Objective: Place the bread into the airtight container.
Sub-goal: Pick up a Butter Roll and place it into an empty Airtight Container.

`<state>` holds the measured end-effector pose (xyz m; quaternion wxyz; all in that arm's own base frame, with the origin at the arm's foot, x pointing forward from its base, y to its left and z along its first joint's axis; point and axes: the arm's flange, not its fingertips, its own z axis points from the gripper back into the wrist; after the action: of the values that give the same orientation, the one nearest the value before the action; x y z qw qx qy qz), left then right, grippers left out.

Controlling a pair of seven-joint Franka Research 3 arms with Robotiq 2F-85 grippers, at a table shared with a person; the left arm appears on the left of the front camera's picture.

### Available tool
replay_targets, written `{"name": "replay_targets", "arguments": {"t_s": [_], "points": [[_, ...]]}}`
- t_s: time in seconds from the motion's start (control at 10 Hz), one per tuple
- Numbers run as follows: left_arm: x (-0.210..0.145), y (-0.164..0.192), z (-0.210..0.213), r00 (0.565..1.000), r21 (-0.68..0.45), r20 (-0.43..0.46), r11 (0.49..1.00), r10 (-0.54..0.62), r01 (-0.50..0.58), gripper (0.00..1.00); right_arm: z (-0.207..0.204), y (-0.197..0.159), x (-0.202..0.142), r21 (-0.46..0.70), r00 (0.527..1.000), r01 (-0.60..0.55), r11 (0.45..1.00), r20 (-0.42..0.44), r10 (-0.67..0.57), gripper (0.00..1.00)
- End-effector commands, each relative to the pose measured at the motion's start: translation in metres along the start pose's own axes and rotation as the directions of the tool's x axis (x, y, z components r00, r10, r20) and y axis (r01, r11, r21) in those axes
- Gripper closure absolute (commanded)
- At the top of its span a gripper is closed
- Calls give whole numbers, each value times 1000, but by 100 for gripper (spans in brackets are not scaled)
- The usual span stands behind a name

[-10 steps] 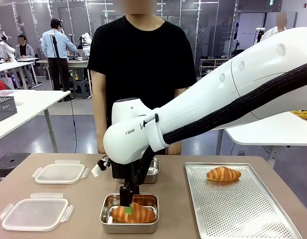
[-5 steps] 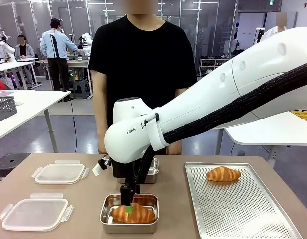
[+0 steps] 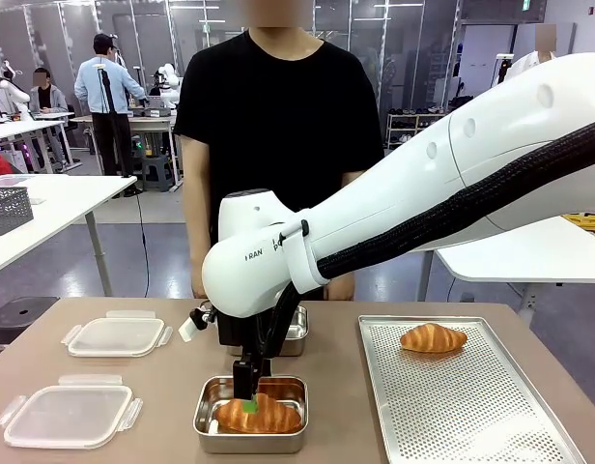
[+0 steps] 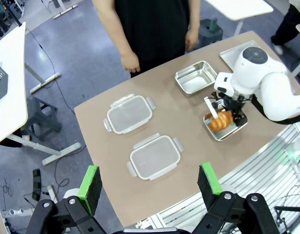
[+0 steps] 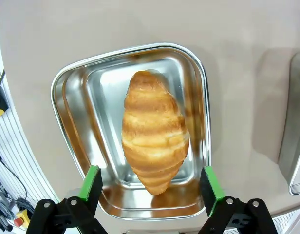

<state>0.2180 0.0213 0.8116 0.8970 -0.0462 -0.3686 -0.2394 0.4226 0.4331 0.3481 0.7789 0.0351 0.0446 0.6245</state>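
Though shallow, steel container (image 5: 79, 112) with croissant (image 5: 154, 141) inside.

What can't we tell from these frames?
Front view: one finger of the right tool stands before the croissant; contact unclear.
Front view: the tray has its near edge cut off by the picture's bottom.
Left wrist view: the white tag by the right tool is too small to identify.
Right wrist view: second container cut off at right edge.

Front view: the right arm (image 3: 394, 213) hides most of the far steel container (image 3: 298, 333); the tray (image 3: 471, 420) runs off the bottom edge. Right wrist view: the right edge cuts that container.
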Motion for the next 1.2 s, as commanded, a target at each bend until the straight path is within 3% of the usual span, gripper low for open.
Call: {"name": "replay_targets", "arguments": {"t_s": [0.0, 0.5, 0.8, 1.1], "points": [[1, -1, 1, 1000, 2, 0, 1000, -1, 1, 0, 1, 2, 1, 0, 1000, 1, 1000, -2, -1, 0], [1, -1, 1, 1000, 2, 0, 1000, -1, 1, 0, 0, 0, 0, 0, 1000, 0, 1000, 0, 0, 0], [1, -1, 1, 1000, 2, 0, 1000, -1, 1, 0, 73, -9, -67, -3, 998, -55, 998, 23, 55, 0], [1, -1, 1, 1000, 2, 0, 1000, -1, 1, 0, 142, -25, -158, -14, 996, -57, 998, 70, 58, 0]]}}
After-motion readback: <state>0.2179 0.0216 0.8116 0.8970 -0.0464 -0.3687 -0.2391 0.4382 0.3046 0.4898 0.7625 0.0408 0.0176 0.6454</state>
